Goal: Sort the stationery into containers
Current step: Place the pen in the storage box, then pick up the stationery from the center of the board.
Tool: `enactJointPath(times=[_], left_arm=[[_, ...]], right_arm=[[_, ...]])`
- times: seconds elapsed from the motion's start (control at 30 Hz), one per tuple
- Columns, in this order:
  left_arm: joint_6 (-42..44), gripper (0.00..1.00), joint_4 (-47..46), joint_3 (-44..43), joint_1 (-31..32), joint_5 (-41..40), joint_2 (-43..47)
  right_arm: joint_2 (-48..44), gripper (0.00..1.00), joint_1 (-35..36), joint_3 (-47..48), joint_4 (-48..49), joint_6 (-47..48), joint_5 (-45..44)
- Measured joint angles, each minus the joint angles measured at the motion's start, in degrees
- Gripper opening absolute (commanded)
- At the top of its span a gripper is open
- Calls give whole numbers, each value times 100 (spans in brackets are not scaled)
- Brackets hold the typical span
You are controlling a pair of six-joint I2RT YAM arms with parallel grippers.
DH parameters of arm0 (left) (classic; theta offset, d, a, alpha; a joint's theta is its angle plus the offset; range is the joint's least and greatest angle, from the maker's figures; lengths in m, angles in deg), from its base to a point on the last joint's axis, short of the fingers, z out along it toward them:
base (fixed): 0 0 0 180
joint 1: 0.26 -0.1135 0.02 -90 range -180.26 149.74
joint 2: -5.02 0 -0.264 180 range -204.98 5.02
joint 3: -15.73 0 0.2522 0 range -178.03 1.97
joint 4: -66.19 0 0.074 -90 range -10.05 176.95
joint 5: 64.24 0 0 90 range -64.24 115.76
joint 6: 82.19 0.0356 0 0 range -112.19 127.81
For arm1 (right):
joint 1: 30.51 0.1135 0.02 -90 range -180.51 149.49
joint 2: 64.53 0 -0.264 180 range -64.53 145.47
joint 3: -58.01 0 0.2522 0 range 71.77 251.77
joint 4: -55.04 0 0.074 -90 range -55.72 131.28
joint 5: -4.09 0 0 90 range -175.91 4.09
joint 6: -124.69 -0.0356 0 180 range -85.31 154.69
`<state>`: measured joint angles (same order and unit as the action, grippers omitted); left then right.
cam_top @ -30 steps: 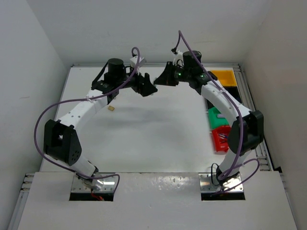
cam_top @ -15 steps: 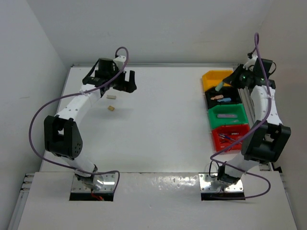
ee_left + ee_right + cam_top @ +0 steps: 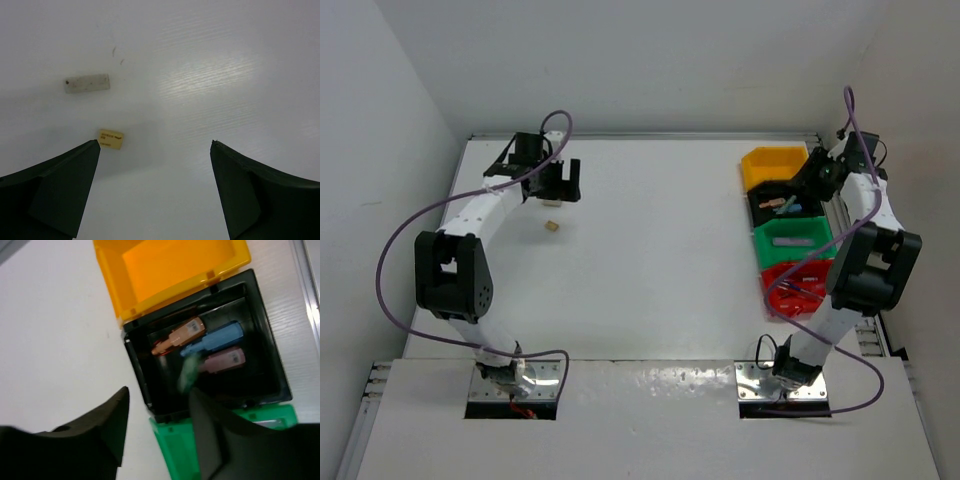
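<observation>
My right gripper (image 3: 159, 392) hangs open over the black container (image 3: 137, 365). A blurred green marker (image 3: 187, 372) is loose in the air just off its right finger, above the bin floor. Orange (image 3: 182, 335), blue (image 3: 215, 340) and pink (image 3: 225, 360) markers lie inside. The yellow (image 3: 775, 160), black (image 3: 767, 208), green (image 3: 768, 243) and red (image 3: 772, 285) containers stand in a column at the right. My left gripper (image 3: 154, 143) is open above the table, with a small yellow eraser (image 3: 111, 139) by its left fingertip and a pale grey piece (image 3: 87, 83) beyond.
The green container holds a lilac piece (image 3: 798, 240) and the red one holds thin pens (image 3: 802, 290). The yellow container (image 3: 170, 265) shows an empty inside. A metal rail (image 3: 840, 205) runs along the table's right edge, close behind the bins.
My right arm swung from the table's back centre to the bins, then opened and let go of the green marker. My left arm drew back toward the far left corner.
</observation>
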<state>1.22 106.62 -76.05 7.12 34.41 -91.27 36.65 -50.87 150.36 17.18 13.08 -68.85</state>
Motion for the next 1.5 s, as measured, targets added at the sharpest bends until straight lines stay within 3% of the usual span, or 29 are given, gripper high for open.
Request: enactJointPath(times=[0.2,0.43,0.57,0.9,1.2,1.37,1.47,1.5], left_arm=[[944,98,446,-658,-365,111,-699],[2861,78,1523,-2894,-1086,1163,-2570],[3541,71,1945,-3560,-1475,1578,-3274],[4988,69,2391,-3578,-1552,2688,-3602],[5095,68,1720,-2868,-1449,2732,-3637],[5252,54,1517,-2804,-1443,2542,-3626],[5414,39,1266,-2465,-1443,2470,-3449],[5473,29,1211,-2293,-1443,2435,-3353]], right_arm=[[251,58,-28,205,-55,-28,-74],[197,58,-24,223,-68,-133,162],[-37,58,15,175,-85,-181,330],[-439,57,114,63,-42,-343,581],[-439,57,162,9,-39,-376,638],[-439,56,280,7,-42,-339,719],[-446,55,455,7,-44,-258,748],[-457,55,529,7,-42,-232,748]])
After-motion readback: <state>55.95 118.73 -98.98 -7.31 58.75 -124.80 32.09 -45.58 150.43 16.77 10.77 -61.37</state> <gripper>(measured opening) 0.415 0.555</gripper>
